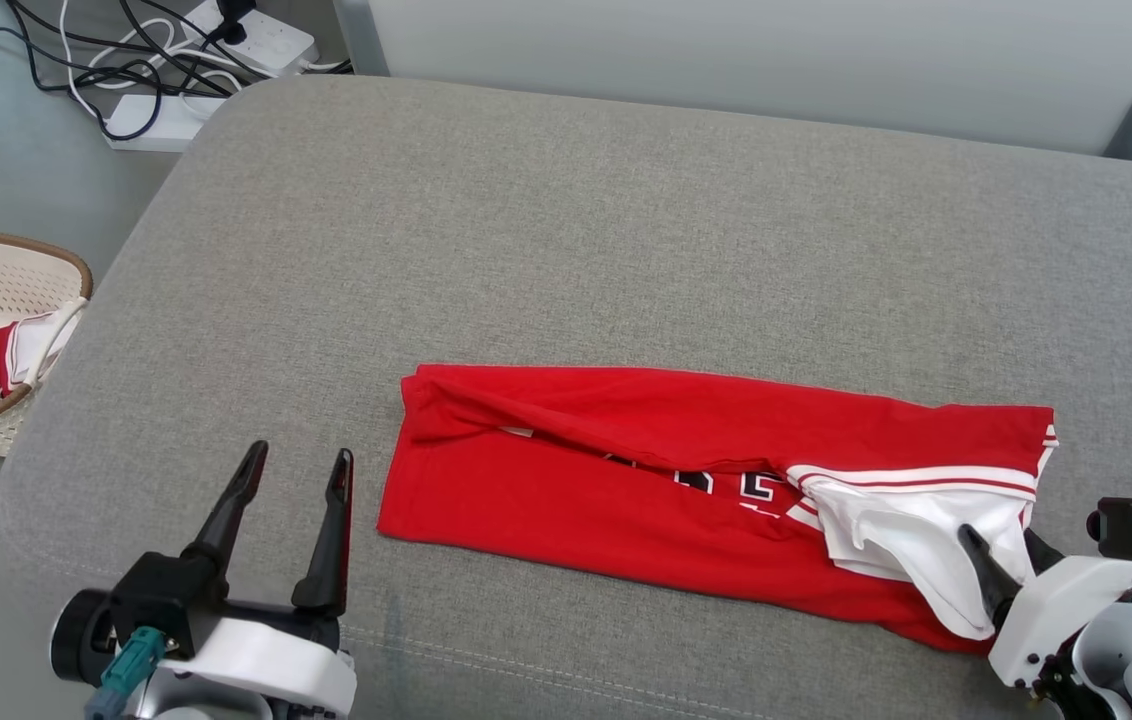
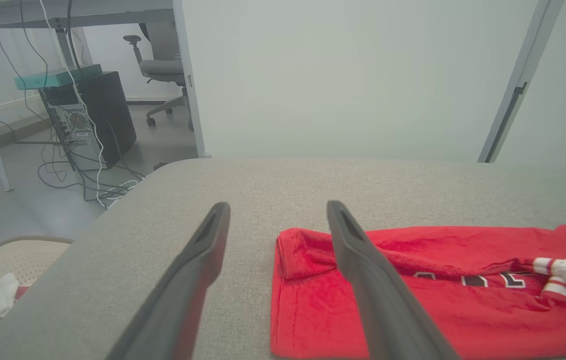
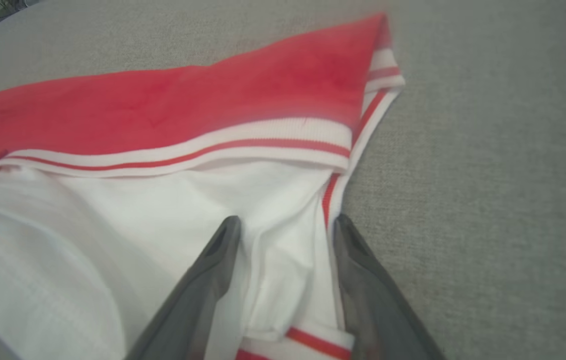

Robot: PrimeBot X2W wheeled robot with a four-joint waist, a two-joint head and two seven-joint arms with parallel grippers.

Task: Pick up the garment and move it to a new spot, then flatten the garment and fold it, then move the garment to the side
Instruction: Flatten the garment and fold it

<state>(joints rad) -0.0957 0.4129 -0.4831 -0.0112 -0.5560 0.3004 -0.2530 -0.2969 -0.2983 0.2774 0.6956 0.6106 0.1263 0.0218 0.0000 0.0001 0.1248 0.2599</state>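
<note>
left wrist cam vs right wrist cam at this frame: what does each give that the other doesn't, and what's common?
Left wrist adds: the left gripper, open over the grey cushion by the folded red end of the garment; also a basket on the floor, a computer tower and an office chair.
Right wrist adds: the right gripper, open, fingers astride the garment's white fabric, just below the red-striped ribbed trim.
Shared: the red garment lying on the cushion.
</note>
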